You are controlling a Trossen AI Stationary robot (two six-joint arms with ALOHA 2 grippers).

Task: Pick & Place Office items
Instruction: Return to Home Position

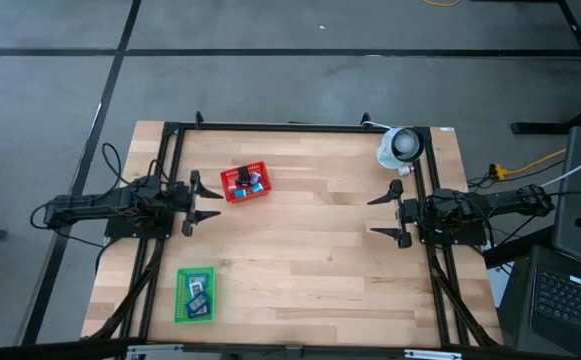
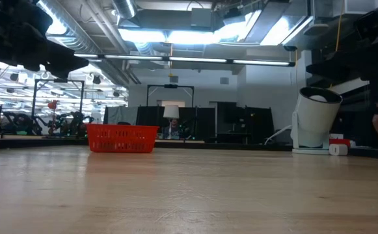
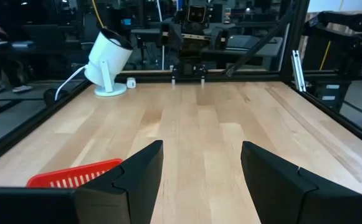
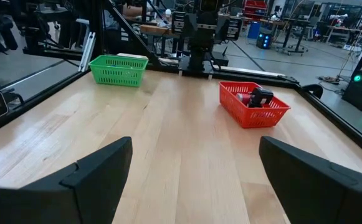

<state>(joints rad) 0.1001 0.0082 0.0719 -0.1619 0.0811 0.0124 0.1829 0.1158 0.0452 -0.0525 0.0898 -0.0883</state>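
Office items [image 1: 244, 181], small black and blue blocks that look like charger adapters, lie heaped in the red mesh basket [image 1: 226, 190] on the left half of the table [image 1: 320, 260]. A few more blue and pale pieces [image 1: 197, 298] rest in the green tray [image 1: 181, 300] by the near left corner. The right wrist view shows one black block [image 4: 260, 96] lying on top of the pile, above the basket's rim.

Such pieces are probably light, rigid and hard-shelled. Their smooth sides could slip, so the surest hold would be across the two flat faces of the body. Reaching one means coming straight down inside the basket wall or the tray wall.

The left jaws stand open and empty just beside the red basket, at the left edge of the table. The right jaws, also open and empty, hang at the right edge, well apart from both containers. Each pair faces the table's bare middle. Both arms appear to be at their resting posts. A white lamp-like device [image 1: 400, 147] stands at the far right corner.
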